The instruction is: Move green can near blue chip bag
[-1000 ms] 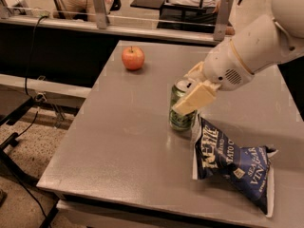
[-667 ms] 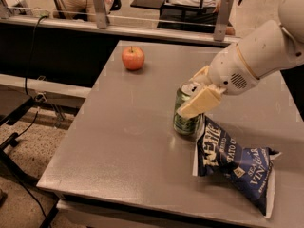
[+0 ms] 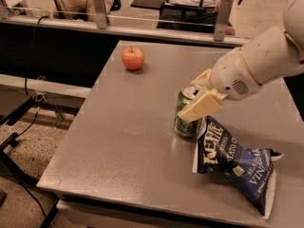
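The green can (image 3: 183, 122) stands upright on the grey table (image 3: 128, 141), just left of the blue chip bag (image 3: 235, 163) and almost touching the bag's upper left corner. The bag lies flat near the table's front right. My gripper (image 3: 191, 99) comes in from the right on a white arm. Its cream fingers (image 3: 202, 107) sit on either side of the can's upper part and are opening. The near finger covers part of the can's top right.
A red apple (image 3: 133, 58) sits at the table's far left. A dark bench and metal rail (image 3: 156, 25) run behind the table. The floor with cables and a frame lies off the table's left edge.
My gripper has carried the green can a little forward and down, closer to the blue chip bag. The can now rests on the table beside the bag.
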Motion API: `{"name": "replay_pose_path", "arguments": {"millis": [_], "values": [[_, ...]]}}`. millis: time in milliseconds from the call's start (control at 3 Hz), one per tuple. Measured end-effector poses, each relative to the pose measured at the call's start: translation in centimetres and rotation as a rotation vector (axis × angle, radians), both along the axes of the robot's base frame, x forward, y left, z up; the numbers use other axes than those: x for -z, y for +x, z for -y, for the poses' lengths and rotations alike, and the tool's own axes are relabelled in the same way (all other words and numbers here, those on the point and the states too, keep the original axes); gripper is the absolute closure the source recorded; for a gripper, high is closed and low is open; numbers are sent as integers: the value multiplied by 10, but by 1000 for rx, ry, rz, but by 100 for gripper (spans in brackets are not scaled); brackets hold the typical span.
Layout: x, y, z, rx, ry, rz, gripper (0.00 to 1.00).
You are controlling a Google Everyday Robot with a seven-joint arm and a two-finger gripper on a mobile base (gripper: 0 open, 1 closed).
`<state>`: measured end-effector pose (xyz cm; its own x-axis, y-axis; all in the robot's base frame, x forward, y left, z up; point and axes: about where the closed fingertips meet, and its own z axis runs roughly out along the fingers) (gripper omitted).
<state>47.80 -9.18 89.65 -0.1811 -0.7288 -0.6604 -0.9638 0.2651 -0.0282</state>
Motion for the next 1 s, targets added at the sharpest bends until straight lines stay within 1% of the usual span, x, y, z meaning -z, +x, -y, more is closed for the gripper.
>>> {"name": "replay_pose_path", "arguments": {"millis": [333,667,1000], "values": [[-1,-2,1,7,6,13,15],[-1,-2,-1,3,4,13,0],[-1,-2,-1,3,4,13,0]]}}
